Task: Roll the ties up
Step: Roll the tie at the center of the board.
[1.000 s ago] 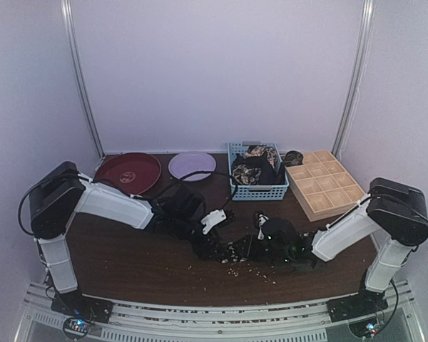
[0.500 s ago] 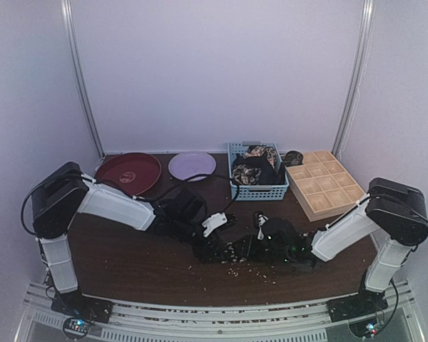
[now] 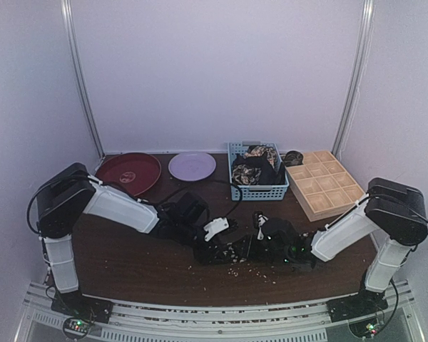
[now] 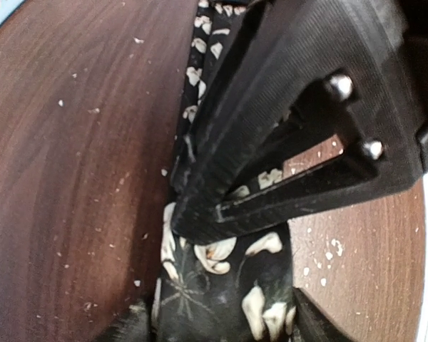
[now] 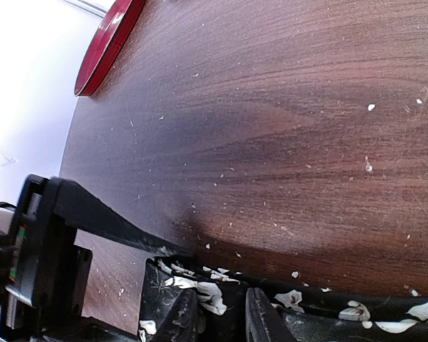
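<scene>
My left gripper (image 4: 192,222) has crept down and to the right over the last second, closing on my right gripper (image 5: 217,318), so the two now sit close together over the floral tie (image 3: 233,251) at the near middle of the wooden table (image 3: 128,267). My left fingers are still fairly wide apart but closing, with a fold of the printed fabric between them and more of the strip running away past the tips. My right fingers are narrower, bracketing a bunched end of the same tie (whether they truly bite or only flank it is my judgement; it looks like a grip). The tie itself has scarcely shifted and lies low on the wood. I read the shorter span between my hands as slack for a turn of the roll, which looks barely begun. More ties wait in the blue basket (image 3: 257,191), beside the wooden compartment tray (image 3: 327,187)
</scene>
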`<state>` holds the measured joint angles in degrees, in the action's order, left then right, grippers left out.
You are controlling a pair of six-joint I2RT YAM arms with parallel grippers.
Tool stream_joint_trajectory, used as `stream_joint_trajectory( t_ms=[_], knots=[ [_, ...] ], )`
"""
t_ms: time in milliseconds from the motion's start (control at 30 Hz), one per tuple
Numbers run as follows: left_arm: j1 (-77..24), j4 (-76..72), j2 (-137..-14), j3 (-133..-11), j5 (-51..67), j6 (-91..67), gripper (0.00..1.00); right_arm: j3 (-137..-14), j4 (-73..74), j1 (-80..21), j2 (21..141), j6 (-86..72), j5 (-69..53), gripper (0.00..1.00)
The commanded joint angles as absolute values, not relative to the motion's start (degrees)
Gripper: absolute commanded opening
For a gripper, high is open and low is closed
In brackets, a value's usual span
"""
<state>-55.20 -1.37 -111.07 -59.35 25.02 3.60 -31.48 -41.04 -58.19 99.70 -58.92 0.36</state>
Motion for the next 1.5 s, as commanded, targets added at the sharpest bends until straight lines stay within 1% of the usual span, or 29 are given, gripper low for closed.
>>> stream_joint_trajectory(
  t_ms=[0,33,100,133,267,300,333,367,467,533,700,867,933,1000,1033,1100,1200,1267,1333,1467],
  knots=[
    [-55.87,-2.73,-111.80,-58.42,26.95,5.90,0.54,-31.29,-41.33,-58.11,100.46,-58.84,0.52,0.25],
    [-55.96,-2.75,-111.80,-58.30,26.71,6.25,0.50,-31.21,-41.29,-58.14,100.46,-58.80,0.60,0.25],
    [-56.04,-2.70,-111.72,-58.21,26.61,6.79,0.38,-31.21,-41.36,-58.10,100.47,-58.74,0.62,0.25],
    [-56.10,-2.84,-111.63,-58.17,26.51,7.01,0.34,-31.17,-41.33,-58.12,100.46,-58.76,0.62,0.25],
    [-56.07,-2.92,-111.07,-57.89,25.50,7.61,0.30,-30.84,-41.15,-58.10,99.94,-58.80,0.62,0.25],
    [-56.07,-2.90,-110.83,-57.74,25.20,7.64,0.32,-30.73,-41.01,-58.17,99.63,-58.79,0.62,0.25],
    [-56.07,-3.02,-110.63,-57.56,24.76,7.60,0.40,-30.68,-40.66,-58.11,99.12,-58.71,0.60,0.25],
    [-56.07,-2.98,-110.46,-57.38,24.36,7.56,0.44,-30.56,-40.37,-58.16,98.56,-58.74,0.57,0.25],
    [-56.07,-2.96,-109.97,-56.93,23.83,6.60,0.47,-30.52,-39.39,-58.22,97.58,-58.76,-0.26,0.26],
    [-56.07,-3.19,-109.68,-56.91,23.17,5.10,0.51,-30.82,-38.95,-58.34,97.59,-58.79,-0.65,0.26],
    [-56.08,-5.74,-105.91,-53.75,21.62,-0.23,0.55,-30.82,-39.16,-59.41,97.92,-59.50,-0.56,0.26],
    [-56.07,-7.79,-99.42,-47.39,18.49,-5.05,0.56,-31.54,-37.65,-60.28,98.07,-59.40,0.28,0.25],
    [-56.07,-9.34,-96.79,-44.77,16.07,-8.04,0.55,-31.56,-37.31,-61.06,98.09,-59.41,0.69,0.25],
    [-55.99,-10.31,-94.59,-43.28,13.49,-12.83,0.50,-31.39,-37.14,-61.85,97.97,-59.66,1.62,0.25],
    [-56.03,-10.25,-93.95,-43.14,12.45,-14.95,0.46,-31.37,-37.10,-62.30,97.94,-59.74,1.97,0.25],
    [-55.99,-10.70,-92.77,-43.15,11.26,-20.12,0.35,-31.35,-36.82,-63.00,97.79,-59.75,2.72,0.25],
    [-56.07,-15.54,-91.61,-42.36,14.73,-27.03,0.17,-31.74,-36.37,-63.71,98.08,-59.74,3.45,0.25],
    [-56.42,-18.91,-92.38,-42.51,18.15,-30.49,0.08,-31.89,-36.05,-64.03,98.04,-59.84,3.93,0.25],
    [-57.27,-20.56,-93.79,-43.19,18.67,-32.90,0.02,-31.99,-35.59,-64.38,97.77,-59.83,4.53,0.25],
    [-59.68,-21.19,-97.76,-44.96,18.67,-34.51,0.00,-32.31,-34.19,-64.82,97.24,-59.71,5.50,0.25]
  ],
)
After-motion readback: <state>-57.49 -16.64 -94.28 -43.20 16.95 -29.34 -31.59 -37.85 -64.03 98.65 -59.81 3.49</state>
